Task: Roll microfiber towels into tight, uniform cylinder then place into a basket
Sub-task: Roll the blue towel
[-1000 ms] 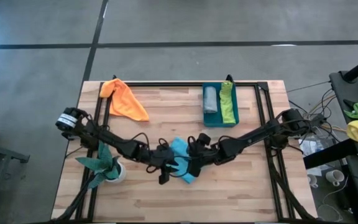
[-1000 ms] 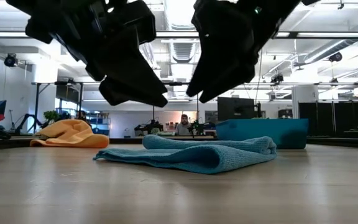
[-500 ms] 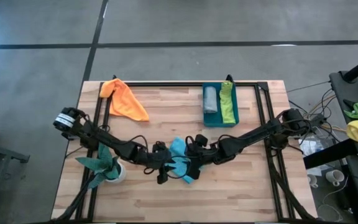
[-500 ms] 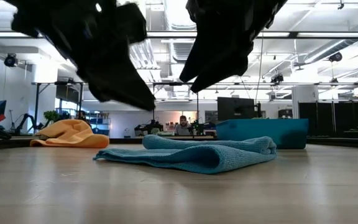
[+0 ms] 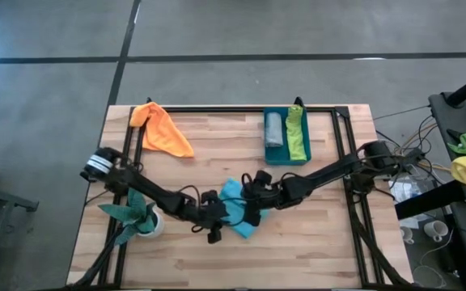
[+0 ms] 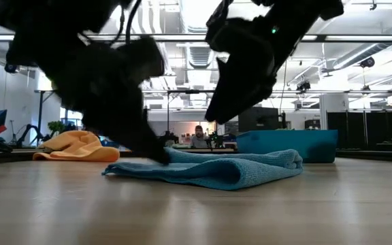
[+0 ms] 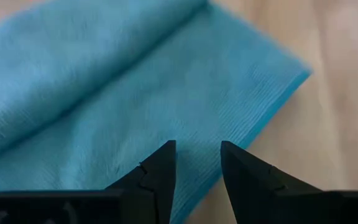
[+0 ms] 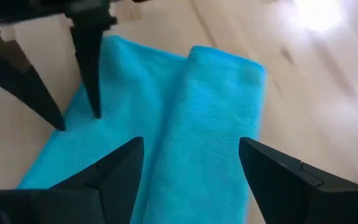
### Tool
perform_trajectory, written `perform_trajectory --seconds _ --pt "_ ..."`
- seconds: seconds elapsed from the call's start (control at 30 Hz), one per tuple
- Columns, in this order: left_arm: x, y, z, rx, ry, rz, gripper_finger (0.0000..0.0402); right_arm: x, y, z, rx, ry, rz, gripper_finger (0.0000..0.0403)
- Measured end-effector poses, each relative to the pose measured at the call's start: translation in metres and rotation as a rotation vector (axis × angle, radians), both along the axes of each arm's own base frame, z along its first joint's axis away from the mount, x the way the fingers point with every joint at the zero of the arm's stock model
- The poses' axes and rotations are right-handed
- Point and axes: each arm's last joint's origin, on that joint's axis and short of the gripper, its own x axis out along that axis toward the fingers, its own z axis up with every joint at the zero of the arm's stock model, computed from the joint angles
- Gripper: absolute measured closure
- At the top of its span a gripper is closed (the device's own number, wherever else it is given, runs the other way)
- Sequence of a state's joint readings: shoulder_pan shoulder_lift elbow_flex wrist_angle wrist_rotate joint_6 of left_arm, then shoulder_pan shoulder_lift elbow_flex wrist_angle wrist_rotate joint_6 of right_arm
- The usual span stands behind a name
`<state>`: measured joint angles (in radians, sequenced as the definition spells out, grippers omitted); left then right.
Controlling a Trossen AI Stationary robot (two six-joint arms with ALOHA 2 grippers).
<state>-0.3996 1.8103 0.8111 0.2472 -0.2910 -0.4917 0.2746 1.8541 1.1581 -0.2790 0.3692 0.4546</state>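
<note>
A turquoise microfiber towel (image 5: 237,208) lies on the table's near middle. One long side is a thick fold (image 8: 213,124); the rest is a flat layer (image 7: 185,93). My left gripper (image 7: 197,146) slants down from the table's left, open by a narrow gap, with its tips at the flat layer's left edge (image 6: 163,158). My right gripper (image 8: 191,143) hangs wide open above the towel (image 6: 213,117), clear of it. The teal basket (image 5: 285,158) at the far right holds a grey roll (image 5: 274,128) and a lime green roll (image 5: 297,133). An orange towel (image 5: 164,131) lies crumpled at the far left. My left gripper's fingertips (image 8: 94,93) stand at the flat layer of the turquoise towel, close to its left edge (image 7: 253,118). They come slanting down from the table's left. I cannot tell whether they touch the cloth. The towel lies flat on the table.
A leafy plant in a white pot (image 5: 140,217) stands beside my left arm at the near left. A dark frame (image 5: 217,109) runs along the table's far side. Bare wood (image 5: 217,153) lies between the towels and the basket.
My left gripper has come down toward the turquoise towel's left edge, from well above the table almost to the cloth. My right gripper has sunk a little over the towel. The towel has stayed where it was.
</note>
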Motion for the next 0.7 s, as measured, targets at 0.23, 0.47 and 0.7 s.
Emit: perform_trajectory --seconds 0.23,0.47,0.7 --pt "-0.002 -0.002 -0.005 -0.045 0.023 -0.019 0.029 0.03 0.005 -0.035 -0.049 0.046 -0.052 0.0143" --pt "-0.007 -0.012 -0.003 -0.086 0.036 -0.055 0.029 0.045 -0.001 -0.049 -0.065 0.06 -0.094 0.0143" --pt "-0.008 -0.012 -0.002 -0.111 0.046 -0.05 0.029 0.045 -0.004 -0.051 -0.076 0.08 -0.143 0.0144"
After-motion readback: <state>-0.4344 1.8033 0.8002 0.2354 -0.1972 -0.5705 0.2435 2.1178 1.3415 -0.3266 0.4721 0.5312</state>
